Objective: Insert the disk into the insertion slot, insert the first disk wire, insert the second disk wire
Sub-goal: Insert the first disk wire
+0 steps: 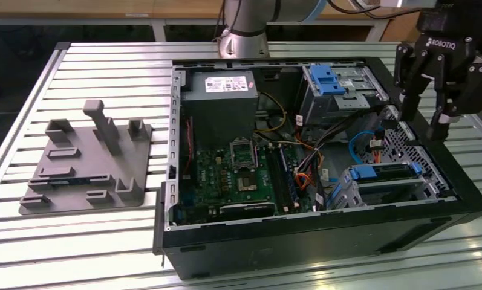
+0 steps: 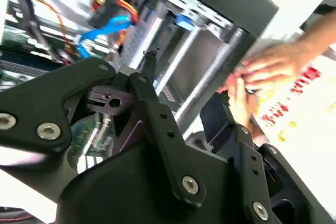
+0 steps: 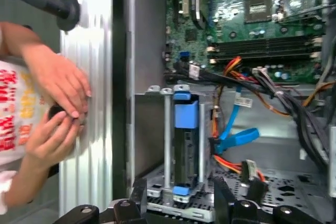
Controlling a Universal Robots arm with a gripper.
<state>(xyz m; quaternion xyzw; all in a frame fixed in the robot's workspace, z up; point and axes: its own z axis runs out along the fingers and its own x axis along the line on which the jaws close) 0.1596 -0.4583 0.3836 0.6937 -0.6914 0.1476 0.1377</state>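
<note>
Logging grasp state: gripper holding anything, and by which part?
Nothing. The gripper hangs open and empty over the computer case; the disk sits in the insertion slot.

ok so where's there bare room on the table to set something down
Bare table lies between the grey fixture and the computer case, and along its near edge by the fixture. Crowded: cables around the drive cage, and hands beside the case.

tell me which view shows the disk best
The first wrist view: the disk sits close up, edge-on in the insertion slot. The exterior view shows it small; in the second wrist view the gripper mostly blocks it.
</note>
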